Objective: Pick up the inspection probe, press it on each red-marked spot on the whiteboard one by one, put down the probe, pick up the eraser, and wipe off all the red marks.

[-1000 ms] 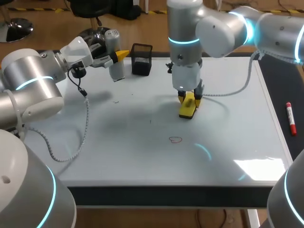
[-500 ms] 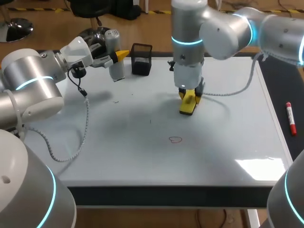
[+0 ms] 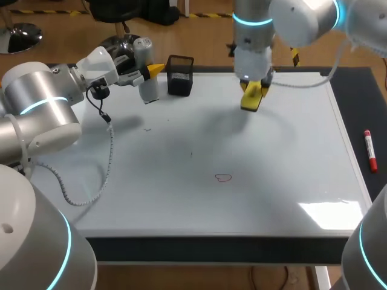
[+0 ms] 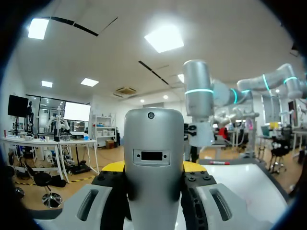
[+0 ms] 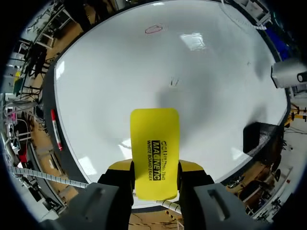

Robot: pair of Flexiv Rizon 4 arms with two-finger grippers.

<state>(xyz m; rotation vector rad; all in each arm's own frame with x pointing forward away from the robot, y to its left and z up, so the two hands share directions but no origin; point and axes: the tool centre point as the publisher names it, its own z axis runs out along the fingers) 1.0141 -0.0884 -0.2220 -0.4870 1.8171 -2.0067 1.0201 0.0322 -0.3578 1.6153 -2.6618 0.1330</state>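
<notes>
Right, the whiteboard (image 3: pixel 181 205) covers nearly the whole tabletop (image 3: pixel 357 103), with only a dark strip of the latter showing along its right side. My left arm (image 3: pixel 42 103) comes in from the left and ends over the board's far left corner. My right arm (image 3: pixel 290 21) comes in from the far right and ends over the board's far edge, a little right of the middle. The left jaws are closed on the inspection probe (image 3: pixel 145 66), a silver-grey cylinder held upright at that far left corner. In the left wrist view the probe (image 4: pixel 153 163) fills the gap between the yellow tips, which show just behind it on either side. Just beside the probe, towards the middle, a black holder (image 3: pixel 180 75) stands at the board's far edge. The right jaws are closed on the yellow eraser (image 3: pixel 251 98), gripping it from both sides. From the right wrist the eraser (image 5: pixel 154 139) juts out ahead of the fingers, lifted clear of the board, its shadow lying apart from it. A red marker (image 3: pixel 369 150) lies on the dark strip, off the board. One small red mark (image 3: pixel 223 177), a looped scribble, sits near the board's centre, well apart from the eraser.
</notes>
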